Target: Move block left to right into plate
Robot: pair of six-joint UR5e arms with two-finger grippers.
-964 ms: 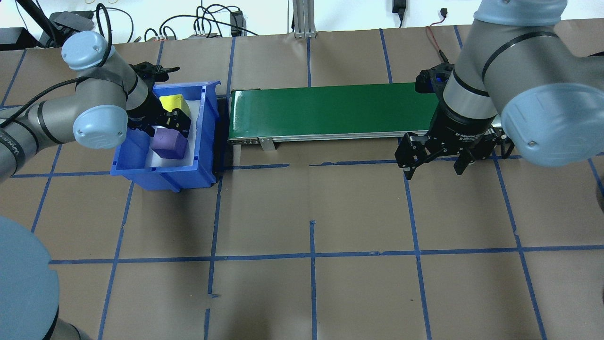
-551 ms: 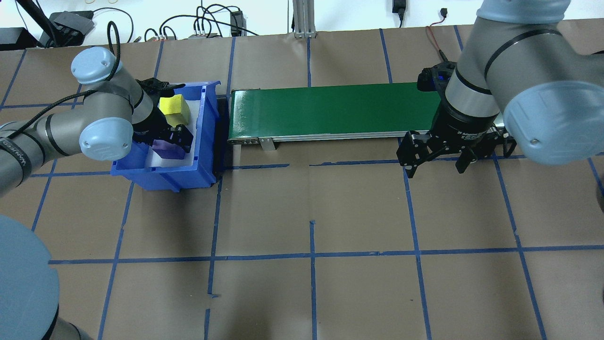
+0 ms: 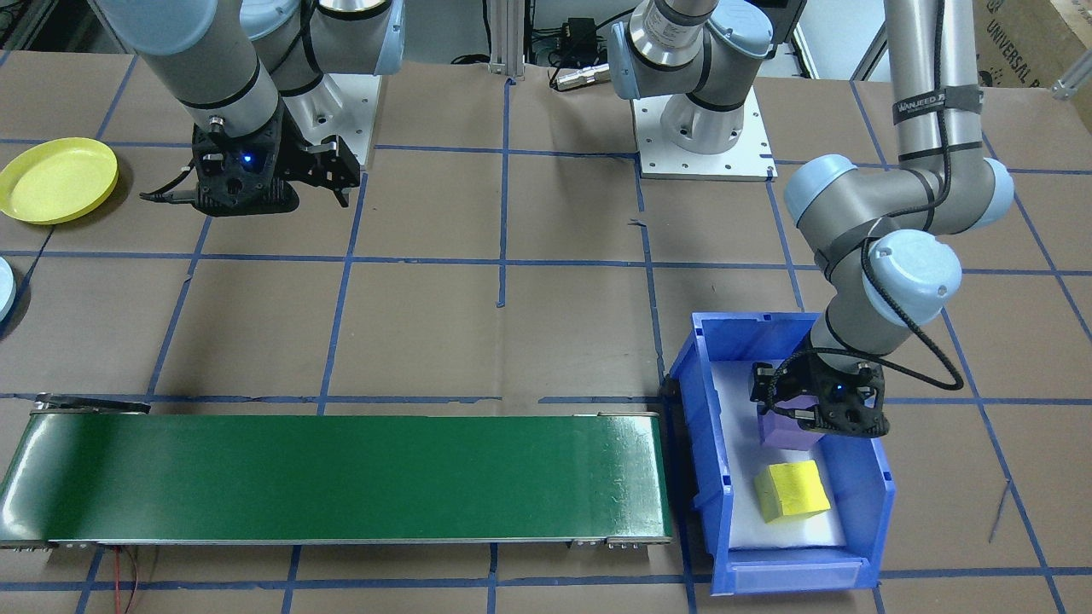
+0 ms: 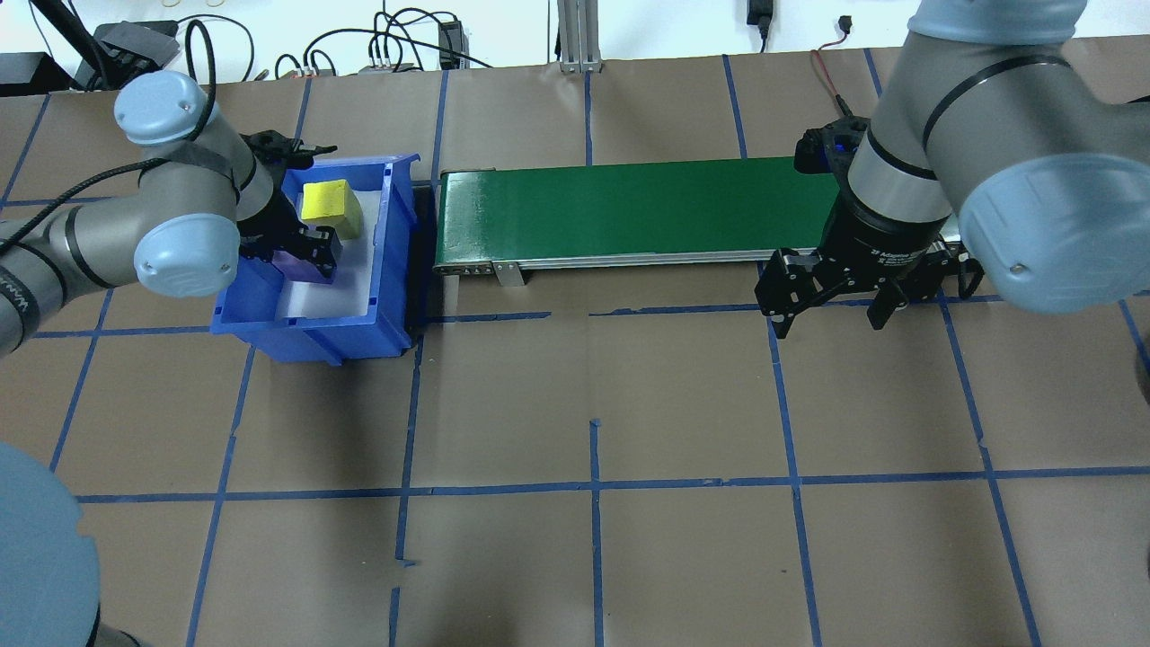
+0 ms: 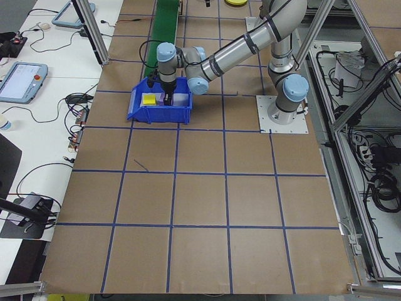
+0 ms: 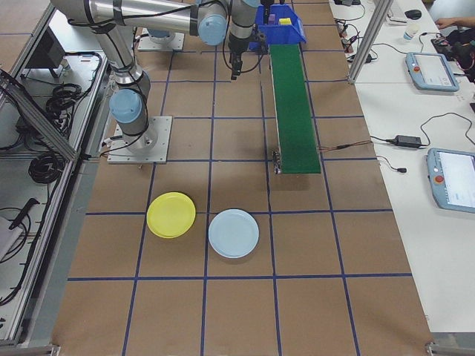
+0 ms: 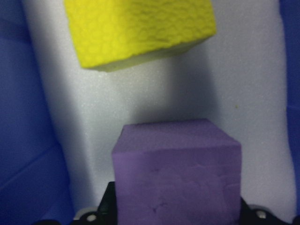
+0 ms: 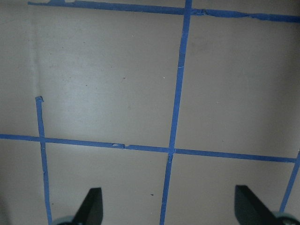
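Yellow block [image 4: 329,208] just beyond purple block [image 4: 302,265], inside blue bin [image 4: 364,328].

Both arms are built of grey metal tubes with pale blue caps over the joints. The left arm [image 4: 135,225] carries a black cable looped along it, and a black band with white lettering wraps its upper tube. The right arm [image 4: 988,153] has a silver ring ahead of a black wrist collar with white lettering. Each base stands on a white plate dotted with screws. The left gripper [image 3: 815,408] and the right gripper [image 4: 831,296] are black, the right one showing a small blue light.
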